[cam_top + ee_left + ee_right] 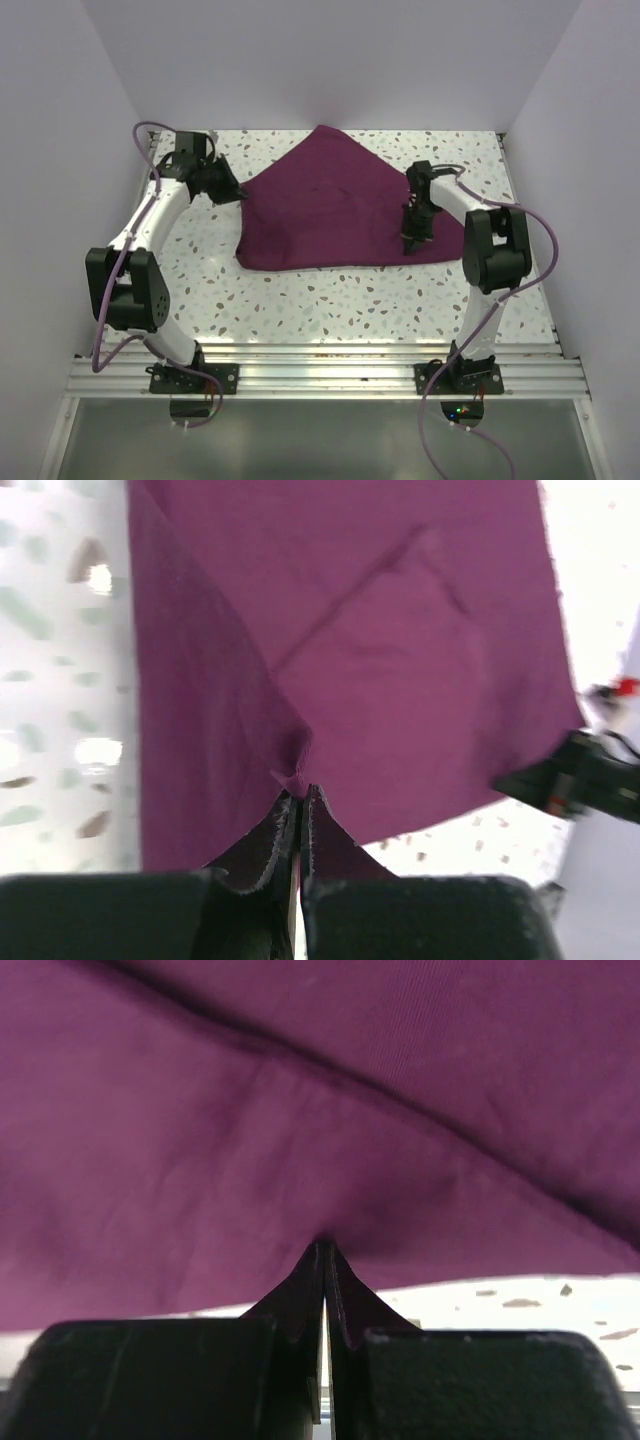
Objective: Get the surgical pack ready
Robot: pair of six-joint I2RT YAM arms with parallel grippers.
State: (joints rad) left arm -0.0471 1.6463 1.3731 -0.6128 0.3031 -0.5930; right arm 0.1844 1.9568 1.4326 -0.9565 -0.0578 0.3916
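Pale, plain walls (pixel 330 60) are seen closing off the scene at 9, 12 and 3 o'clock, and a white tabletop (pixel 330 300) flecked with grey and brown chips is enclosed between them. Bright spots of light are reflected on its glossy surface in the left wrist view. At 6 o'clock the tabletop is bordered by a ribbed aluminium rail (pixel 330 365), on which both arm bases are bolted, and purple cables (pixel 100 330) are looped beside each arm. A large dark purple cloth (pixel 340 205) is spread on the far half of the tabletop, between the two arms; one corner is pointed toward 12 o'clock, its near edge is run roughly straight from 9 to 3 o'clock, and a diagonal crease is visible across it. The left end effector (pixel 238 196) is placed at the cloth's 9 o'clock edge, its fingers pressed together on a small pinched fold of fabric. The right end effector (pixel 412 243) is set near the cloth's corner at about 4 o'clock, likewise clamped tight on a raised pleat of the cloth. Bare speckled surface is left between the cloth's near edge and the rail.
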